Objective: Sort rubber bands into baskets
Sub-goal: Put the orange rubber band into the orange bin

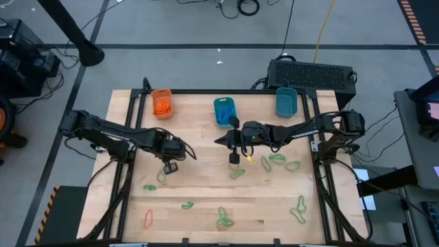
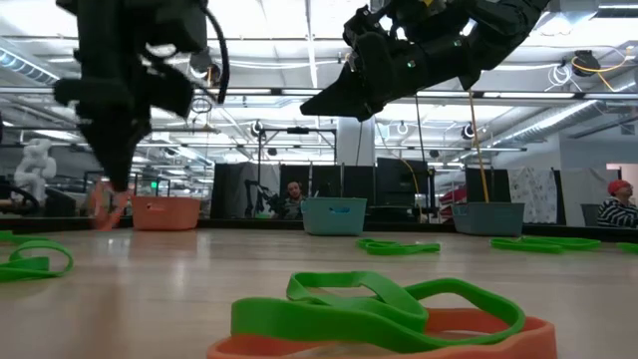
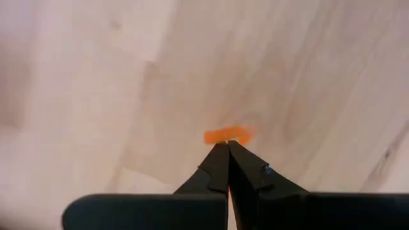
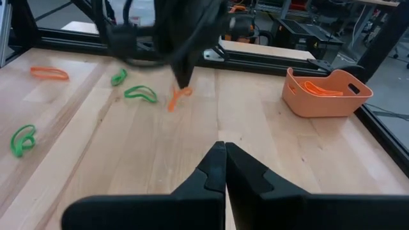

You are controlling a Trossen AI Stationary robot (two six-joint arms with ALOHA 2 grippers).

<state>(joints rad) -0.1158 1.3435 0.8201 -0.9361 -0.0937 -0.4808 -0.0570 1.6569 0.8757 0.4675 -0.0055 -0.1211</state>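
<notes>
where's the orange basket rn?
High view: the orange basket sits at the table's far left corner, left of the two teal baskets, orange bands inside.

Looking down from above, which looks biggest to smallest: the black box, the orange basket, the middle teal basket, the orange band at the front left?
1. black box
2. orange basket and middle teal basket: look about alike, so unranked
3. orange band

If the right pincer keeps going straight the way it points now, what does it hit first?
Probably bare table; depth is unclear. The right pincer, shut and empty, aims between the left pincer's orange rubber band and the orange basket.
</notes>
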